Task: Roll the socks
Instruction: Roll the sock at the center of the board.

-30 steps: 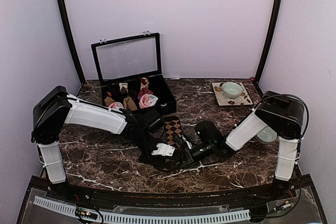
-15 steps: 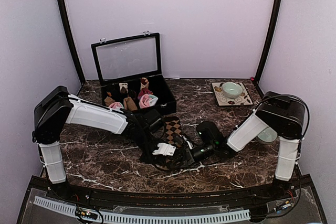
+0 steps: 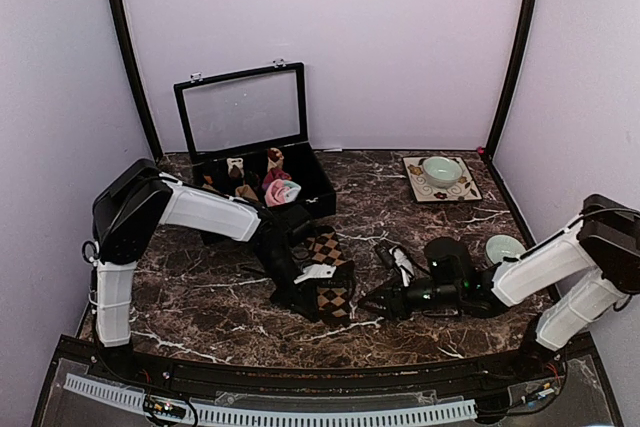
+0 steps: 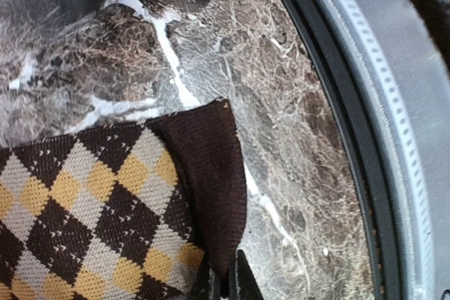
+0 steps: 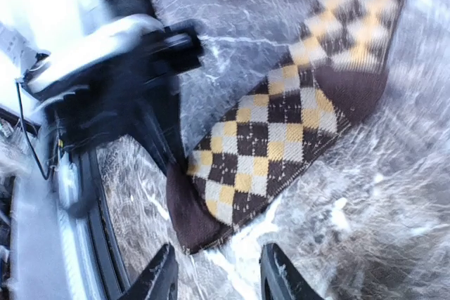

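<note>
The checked sock (image 3: 328,245) lies flat on the table (image 3: 200,297), long axis running from the near edge toward the case (image 3: 322,187); the left gripper (image 4: 223,284) is pinched tight on its dark near end. The right gripper (image 5: 219,275) hangs just right of that end, jaws partly apart and empty; the pink sock (image 3: 281,191) sits bundled in the case.

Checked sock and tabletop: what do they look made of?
sock: knitted yarn, matte; stitch rows and knitted-in diamonds show, fibre unclear.
tabletop: dark brown marble look, white veins, slight sheen; stone or printed laminate, cannot tell.
</note>
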Tool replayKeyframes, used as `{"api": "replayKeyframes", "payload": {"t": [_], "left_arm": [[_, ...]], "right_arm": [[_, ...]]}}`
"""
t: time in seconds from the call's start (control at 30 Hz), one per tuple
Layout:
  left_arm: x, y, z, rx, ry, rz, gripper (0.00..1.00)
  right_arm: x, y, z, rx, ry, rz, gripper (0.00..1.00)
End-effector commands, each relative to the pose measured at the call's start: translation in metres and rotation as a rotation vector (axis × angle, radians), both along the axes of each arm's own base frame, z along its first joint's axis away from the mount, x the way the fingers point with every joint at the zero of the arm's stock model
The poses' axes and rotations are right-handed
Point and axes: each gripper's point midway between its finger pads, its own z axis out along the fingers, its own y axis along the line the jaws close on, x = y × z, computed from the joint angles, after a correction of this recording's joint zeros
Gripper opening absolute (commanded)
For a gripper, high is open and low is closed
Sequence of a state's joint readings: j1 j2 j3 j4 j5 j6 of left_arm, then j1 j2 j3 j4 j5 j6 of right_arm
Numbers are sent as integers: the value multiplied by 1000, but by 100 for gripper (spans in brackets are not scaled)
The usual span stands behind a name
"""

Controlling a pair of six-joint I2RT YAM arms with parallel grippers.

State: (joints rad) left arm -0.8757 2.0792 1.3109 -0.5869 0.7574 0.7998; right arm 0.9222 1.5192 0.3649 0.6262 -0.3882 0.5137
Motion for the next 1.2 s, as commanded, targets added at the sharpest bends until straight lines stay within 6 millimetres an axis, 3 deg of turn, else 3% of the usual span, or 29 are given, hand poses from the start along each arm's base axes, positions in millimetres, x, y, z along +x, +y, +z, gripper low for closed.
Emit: {"api": "replayKeyframes", "payload": {"t": [0.0, 0.03, 0.07, 0.1, 0.13, 0.3, 0.37, 0.47, 0.6, 0.67, 0.8, 0.93, 1.17], "left_arm": [[-18, 29, -15, 159, 244, 75, 0], [-16, 29, -16, 165, 264, 86, 0], [-16, 31, -17, 178, 292, 98, 0], [-15, 31, -18, 185, 311, 105, 0], [-14, 31, -19, 194, 329, 114, 0], [-7, 27, -22, 228, 402, 149, 0], [-4, 27, -23, 241, 420, 162, 0], [-2, 29, -26, 267, 431, 175, 0], [1, 33, -33, 307, 421, 189, 0], [2, 35, -36, 326, 424, 201, 0], [6, 36, -43, 359, 429, 230, 0], [13, 36, -48, 386, 404, 260, 0], [16, 38, -52, 413, 401, 279, 0]], "right_arm": [[5, -10, 33, 16, -368, -10, 41], [-1, -11, 39, 21, -432, 15, 48], [-7, -10, 44, 22, -491, 42, 80], [-13, -8, 45, 12, -543, 75, 97], [-18, -7, 45, -3, -575, 105, 99], [-23, 3, 31, -183, -696, 168, 99], [-12, -3, 32, -287, -773, 99, 99], [6, -16, 57, -230, -812, -99, 99], [15, -33, 70, -122, -784, -239, 99], [4, -24, 64, -139, -821, -118, 96], [-20, 6, 40, -203, -840, 161, 71], [-53, 24, 36, -78, -847, 355, 55], [-67, 49, 33, -34, -895, 462, 52]]}}
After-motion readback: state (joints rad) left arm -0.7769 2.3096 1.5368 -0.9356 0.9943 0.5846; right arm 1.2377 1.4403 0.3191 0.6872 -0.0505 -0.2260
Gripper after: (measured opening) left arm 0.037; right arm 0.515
